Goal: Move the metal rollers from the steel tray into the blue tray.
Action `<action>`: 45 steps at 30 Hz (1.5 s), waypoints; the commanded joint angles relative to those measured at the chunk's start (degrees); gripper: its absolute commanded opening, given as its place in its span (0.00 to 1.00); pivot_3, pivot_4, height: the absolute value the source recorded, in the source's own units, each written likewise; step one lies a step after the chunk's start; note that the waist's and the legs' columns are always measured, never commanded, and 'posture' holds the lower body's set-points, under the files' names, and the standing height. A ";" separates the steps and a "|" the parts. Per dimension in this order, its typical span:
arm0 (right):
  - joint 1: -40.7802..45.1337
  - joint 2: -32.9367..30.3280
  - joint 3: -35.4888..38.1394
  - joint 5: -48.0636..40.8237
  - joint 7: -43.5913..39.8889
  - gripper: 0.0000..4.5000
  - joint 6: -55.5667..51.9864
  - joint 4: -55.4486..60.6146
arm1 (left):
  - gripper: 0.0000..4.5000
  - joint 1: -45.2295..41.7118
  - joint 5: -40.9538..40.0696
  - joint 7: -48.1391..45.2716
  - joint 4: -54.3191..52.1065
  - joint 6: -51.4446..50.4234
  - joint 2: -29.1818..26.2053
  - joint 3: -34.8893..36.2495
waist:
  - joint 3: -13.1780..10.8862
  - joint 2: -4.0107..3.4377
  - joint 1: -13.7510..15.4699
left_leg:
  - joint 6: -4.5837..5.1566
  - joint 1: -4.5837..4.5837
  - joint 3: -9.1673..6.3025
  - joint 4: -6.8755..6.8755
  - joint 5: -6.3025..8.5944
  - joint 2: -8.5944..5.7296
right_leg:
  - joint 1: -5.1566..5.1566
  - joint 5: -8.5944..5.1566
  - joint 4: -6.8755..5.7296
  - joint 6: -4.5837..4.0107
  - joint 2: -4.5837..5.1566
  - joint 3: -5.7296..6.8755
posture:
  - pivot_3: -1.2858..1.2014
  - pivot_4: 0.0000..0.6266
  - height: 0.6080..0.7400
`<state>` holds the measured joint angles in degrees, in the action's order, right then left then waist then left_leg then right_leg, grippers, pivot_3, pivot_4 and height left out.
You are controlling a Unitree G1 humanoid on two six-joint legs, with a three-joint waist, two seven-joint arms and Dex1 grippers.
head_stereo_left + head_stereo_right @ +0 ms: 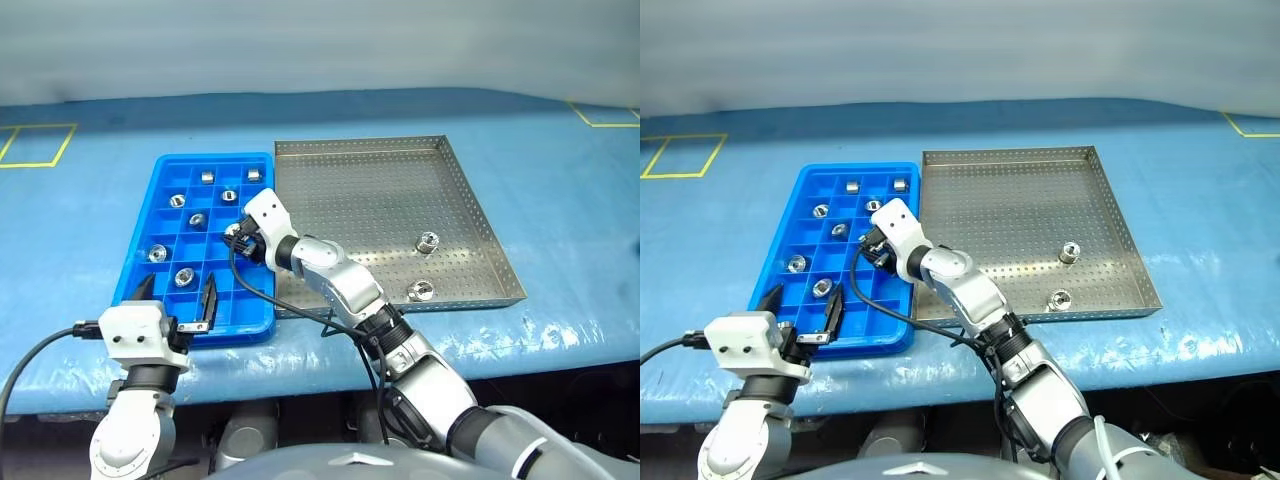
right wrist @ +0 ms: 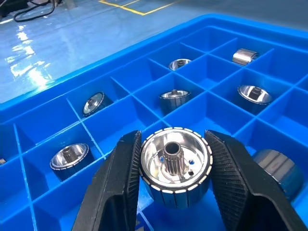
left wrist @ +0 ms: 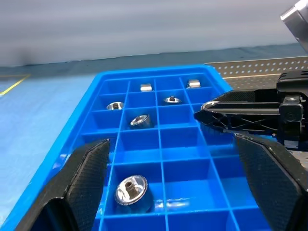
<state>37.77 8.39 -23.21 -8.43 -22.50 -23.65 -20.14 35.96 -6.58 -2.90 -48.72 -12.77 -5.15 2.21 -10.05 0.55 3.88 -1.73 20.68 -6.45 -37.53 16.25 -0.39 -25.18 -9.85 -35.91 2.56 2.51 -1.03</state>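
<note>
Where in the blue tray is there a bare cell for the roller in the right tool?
The right tool is shut on a roller over the blue tray. Bare cells lie along the wall beside the steel tray, toward the near edge. Crowded: the far and left cells already hold rollers.

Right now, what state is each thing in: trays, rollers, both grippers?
Right gripper: shut on a metal roller, over the blue tray.
Left gripper: open, empty, at the blue tray's near edge.
Blue tray: several rollers already sitting in separate compartments.
Steel tray: two rollers left, one and another near its right and front walls.
</note>
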 commanded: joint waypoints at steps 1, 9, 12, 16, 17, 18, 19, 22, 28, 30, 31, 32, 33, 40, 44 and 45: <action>7.97 10.49 0.22 -1.22 -0.95 0.38 3.05 -1.99 | 1.00 1.26 1.42 0.70 -3.64 2.27 0.63 -0.37 | 0.00 0.00 0.62 | 0.00 0.01 -0.01 0.00 0.00 0.00 | -0.01 -0.01 0.00 -0.01 0.00 0.01 | 0.69 0.24 1.00; 11.24 11.59 1.09 -1.51 -1.15 0.38 6.64 -10.59 | 1.00 1.70 2.61 1.05 -3.62 2.53 1.55 -1.63 | 0.00 0.00 2.07 | 0.00 0.01 -0.01 0.04 0.00 0.00 | -0.04 -0.03 -0.02 -0.04 -0.02 0.02 | 0.69 0.24 1.00; 11.50 11.62 0.71 -1.93 -1.91 0.38 6.91 -12.65 | 1.00 1.66 2.74 0.93 -3.24 2.66 1.65 -1.98 | 0.00 0.00 2.33 | 0.00 0.00 0.00 0.04 0.00 0.00 | -0.03 -0.03 -0.02 -0.04 -0.01 0.01 | 0.69 0.24 1.00; 10.78 11.60 0.11 -2.24 -2.29 0.66 6.79 -13.18 | 1.00 0.51 2.61 0.34 -2.45 1.96 1.23 -2.44 | 0.02 -0.03 2.44 | 0.00 -0.03 0.00 0.04 0.00 0.00 | -0.01 -0.03 -0.03 -0.05 -0.02 0.02 | 0.68 0.24 1.00; 10.63 11.53 0.06 -2.28 -2.18 0.74 6.78 -12.90 | 1.00 0.26 2.58 0.22 -2.31 1.80 1.14 -2.49 | 0.02 -0.03 2.43 | 0.00 -0.03 0.00 0.04 0.00 0.00 | -0.01 -0.03 -0.04 -0.05 -0.02 0.01 | 0.68 0.24 1.00; 10.38 11.38 0.26 -2.53 -1.85 0.81 6.61 -12.18 | 1.00 -0.21 2.30 -0.07 -2.07 1.55 0.96 -2.47 | 0.02 -0.04 2.39 | 0.00 -0.03 0.00 0.04 0.00 0.00 | -0.01 -0.03 -0.03 -0.05 -0.02 0.02 | 0.67 0.24 1.00; 10.13 10.99 0.85 -2.73 -0.89 0.89 6.34 -11.25 | 1.00 -0.91 1.94 -0.52 -1.73 1.13 0.57 -2.35 | 0.02 -0.04 2.28 | 0.00 -0.03 0.00 0.04 0.00 0.00 | -0.01 -0.03 -0.03 -0.05 -0.02 0.02 | 0.66 0.24 1.00; 9.71 9.83 2.15 -3.08 1.82 1.00 6.00 -9.48 | 1.00 -2.29 0.98 -1.52 -1.04 0.44 -0.32 -1.99 | 0.02 -0.04 2.01 | -0.01 -0.01 -0.01 0.04 -0.01 0.00 | -0.02 -0.03 -0.04 -0.06 -0.02 0.02 | 0.64 0.24 1.00; 4.70 3.03 6.05 -2.38 10.68 1.00 -1.94 1.85 | 1.00 -9.08 -1.02 -4.63 3.23 -1.85 -2.61 -2.16 | 0.02 -0.04 0.37 | -0.04 0.09 0.01 0.04 -0.02 0.00 | -0.13 -0.03 -0.05 -0.06 -0.02 0.01 | 0.59 0.24 1.00; 2.35 0.29 8.18 -1.24 14.61 1.00 -5.55 7.02 | 1.00 -11.78 -1.90 -5.92 5.05 -2.56 -3.30 -2.58 | 0.04 -0.03 -0.37 | -0.04 0.12 0.01 0.04 -0.02 0.00 | -0.14 -0.02 -0.02 -0.05 -0.02 0.01 | 0.57 0.24 1.00; 1.47 -0.46 9.09 -0.76 16.10 1.00 -6.81 8.96 | 1.00 -12.70 -2.24 -6.43 5.67 -2.77 -3.54 -2.73 | 0.06 -0.02 -0.90 | -0.04 0.13 -0.01 0.04 -0.02 0.00 | -0.13 -0.02 -0.02 -0.05 -0.01 0.02 | 0.56 0.24 1.00; 0.42 -1.39 10.28 0.60 18.67 1.00 -7.98 11.03 | 1.00 -13.95 -2.62 -7.23 6.53 -2.96 -3.99 -3.01 | 0.06 -0.03 -1.47 | -0.04 0.13 0.00 0.04 -0.02 0.00 | -0.11 -0.01 0.00 -0.04 -0.01 0.01 | 0.55 0.24 1.00; -0.39 -2.02 11.76 2.09 21.67 1.00 -9.50 12.67 | 1.00 -15.22 -2.98 -8.09 7.40 -3.23 -4.40 -3.29 | 0.06 -0.03 -1.95 | -0.05 0.14 0.02 0.04 -0.03 0.00 | -0.10 0.01 0.02 -0.02 0.00 0.00 | 0.54 0.24 1.00; -3.57 -0.94 19.16 8.60 36.51 1.00 -14.56 16.35 | 1.00 -21.07 -4.60 -11.76 11.28 -4.54 -6.30 -4.70 | 0.07 -0.06 -6.20 | -0.05 0.12 0.12 -0.01 -0.03 0.00 | -0.13 0.14 -0.02 0.16 0.02 -0.07 | 0.50 0.24 1.00; -6.15 0.79 21.05 10.94 41.50 1.00 -13.48 17.97 | 1.00 -22.65 -4.95 -13.35 12.29 -4.96 -7.12 -5.36 | 0.12 -0.13 -7.93 | -0.04 0.08 0.13 0.02 -0.03 0.03 | -0.13 0.18 -0.07 0.18 0.01 -0.09 | 0.49 0.24 1.00; -6.85 1.32 21.75 11.17 42.58 1.00 -13.77 18.51 | 1.00 -23.03 -5.00 -13.62 12.53 -5.09 -7.18 -5.56 | 0.12 -0.14 -8.15 | -0.03 0.08 0.15 0.02 -0.02 0.03 | -0.13 0.20 -0.06 0.16 0.01 -0.11 | 0.49 0.24 1.00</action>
<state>30.83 8.47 -2.38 1.86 18.13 -37.95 -5.08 13.35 -10.43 -15.86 -35.90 -18.18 -11.92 -2.97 -9.93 0.41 -4.27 -1.76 20.77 -6.29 -37.52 16.23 -0.36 -25.31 -9.64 -35.97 2.74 2.52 -1.16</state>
